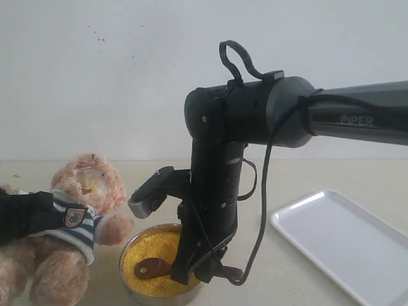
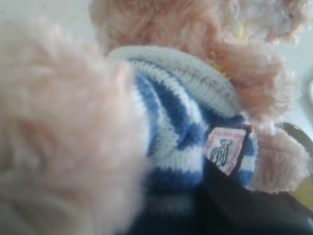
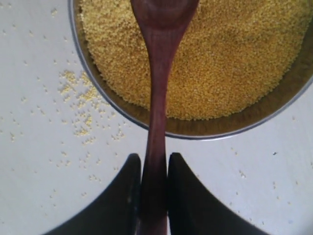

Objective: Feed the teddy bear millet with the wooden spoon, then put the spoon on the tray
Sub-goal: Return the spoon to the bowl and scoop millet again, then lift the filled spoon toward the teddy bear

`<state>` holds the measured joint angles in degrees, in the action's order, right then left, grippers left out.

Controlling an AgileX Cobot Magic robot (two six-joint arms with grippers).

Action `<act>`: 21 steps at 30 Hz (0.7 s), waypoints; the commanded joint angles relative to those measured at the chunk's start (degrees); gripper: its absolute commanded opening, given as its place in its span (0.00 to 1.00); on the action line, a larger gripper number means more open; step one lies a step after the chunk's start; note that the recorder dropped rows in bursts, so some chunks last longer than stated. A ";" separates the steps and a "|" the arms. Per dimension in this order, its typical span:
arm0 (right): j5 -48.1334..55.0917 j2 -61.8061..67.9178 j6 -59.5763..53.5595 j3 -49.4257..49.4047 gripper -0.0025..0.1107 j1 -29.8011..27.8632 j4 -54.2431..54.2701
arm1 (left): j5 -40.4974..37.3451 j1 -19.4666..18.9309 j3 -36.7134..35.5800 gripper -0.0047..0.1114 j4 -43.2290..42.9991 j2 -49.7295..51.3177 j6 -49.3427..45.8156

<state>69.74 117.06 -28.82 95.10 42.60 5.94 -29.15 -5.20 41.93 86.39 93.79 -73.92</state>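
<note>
The teddy bear [image 1: 80, 191] sits at the left in its striped shirt [image 2: 171, 112] with a badge [image 2: 225, 149]. My left gripper [image 1: 43, 213] is shut on its body; one black finger [image 2: 244, 208] presses the shirt below the badge, and fur hides the other. The metal bowl [image 1: 131, 284] of yellow millet [image 3: 230, 58] stands beside the bear. My right gripper [image 3: 154, 169] is shut on the wooden spoon's handle [image 3: 156, 117]. The spoon's oval bowl [image 1: 152, 268] is held above the millet. The white tray [image 1: 347, 239] lies at the right and carries nothing.
Spilled millet grains [image 3: 78, 103] dot the table beside the bowl's rim [image 3: 117, 110]. A few grains cling to the bear's face [image 1: 89, 182]. The right arm [image 1: 213, 191] and its cable [image 1: 262, 204] stand between bowl and tray. A plain wall rises behind.
</note>
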 commanded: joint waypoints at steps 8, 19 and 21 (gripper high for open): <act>0.23 -10.61 -1.07 0.21 0.02 -0.34 -2.03 | -8.06 0.12 0.58 0.08 -22.12 -0.14 21.75; -12.77 -11.08 3.10 0.21 0.02 8.05 -16.61 | -17.43 0.12 0.58 0.08 -24.71 -0.14 21.39; -14.02 -10.98 6.81 0.21 0.02 10.16 -25.79 | -17.43 0.12 0.58 0.08 -24.71 -0.14 21.39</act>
<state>58.05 106.85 -25.94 95.10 50.18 -9.12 -45.16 -5.20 42.18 61.46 93.79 -53.00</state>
